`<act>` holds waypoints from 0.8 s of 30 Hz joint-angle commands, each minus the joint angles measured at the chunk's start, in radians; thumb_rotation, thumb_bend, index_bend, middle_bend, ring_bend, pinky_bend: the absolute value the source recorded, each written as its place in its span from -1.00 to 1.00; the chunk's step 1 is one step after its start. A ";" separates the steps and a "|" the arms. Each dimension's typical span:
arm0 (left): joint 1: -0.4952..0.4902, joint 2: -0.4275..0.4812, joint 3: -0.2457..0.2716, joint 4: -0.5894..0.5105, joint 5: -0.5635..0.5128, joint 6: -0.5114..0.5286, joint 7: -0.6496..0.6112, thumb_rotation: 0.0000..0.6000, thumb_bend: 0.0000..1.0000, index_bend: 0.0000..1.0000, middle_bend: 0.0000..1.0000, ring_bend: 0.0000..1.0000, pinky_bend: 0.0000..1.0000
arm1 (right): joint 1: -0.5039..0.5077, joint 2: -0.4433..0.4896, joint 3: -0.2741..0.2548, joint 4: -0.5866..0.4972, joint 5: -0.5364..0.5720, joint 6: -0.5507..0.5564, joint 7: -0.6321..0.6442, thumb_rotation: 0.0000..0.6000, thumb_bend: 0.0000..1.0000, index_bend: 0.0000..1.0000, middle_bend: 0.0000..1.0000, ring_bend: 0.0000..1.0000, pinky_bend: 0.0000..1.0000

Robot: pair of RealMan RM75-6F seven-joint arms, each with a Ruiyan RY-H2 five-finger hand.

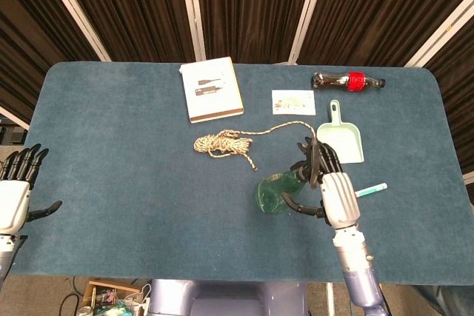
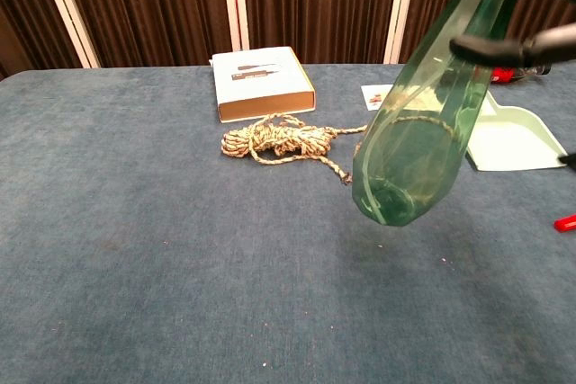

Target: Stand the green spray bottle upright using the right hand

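Observation:
The green spray bottle (image 1: 275,190) (image 2: 421,123) is translucent and hangs above the table, tilted with its base down and to the left. My right hand (image 1: 327,183) grips it near its upper end; in the chest view only dark fingers (image 2: 513,45) show across the bottle's neck at the top right. The bottle's base floats clear of the blue table (image 2: 180,249). Off the table's left edge, my left hand (image 1: 15,190) stays open and holds nothing.
A coiled rope (image 1: 222,142) lies mid-table, its tail running toward a mint dustpan (image 1: 342,138). A white box (image 1: 212,89), a small card (image 1: 293,101) and a cola bottle (image 1: 348,81) lie at the back. A red-capped marker (image 1: 370,189) lies right of my hand.

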 commanded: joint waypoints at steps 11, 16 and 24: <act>-0.009 -0.003 0.009 0.003 0.006 -0.021 0.004 1.00 -0.94 -1.00 -1.00 -1.00 -1.00 | -0.031 -0.148 -0.059 0.243 -0.109 0.048 0.036 1.00 0.10 0.87 -0.84 -1.00 -0.93; -0.013 -0.006 0.009 0.003 -0.001 -0.031 0.009 1.00 -0.94 -1.00 -1.00 -1.00 -1.00 | -0.027 -0.157 -0.054 0.273 -0.085 0.016 0.036 1.00 0.08 0.84 -0.84 -1.00 -0.93; -0.018 -0.006 0.011 0.005 -0.003 -0.045 0.006 1.00 -0.94 -1.00 -1.00 -1.00 -1.00 | -0.030 -0.163 -0.061 0.301 -0.087 0.001 0.051 1.00 0.01 0.70 -0.82 -1.00 -0.94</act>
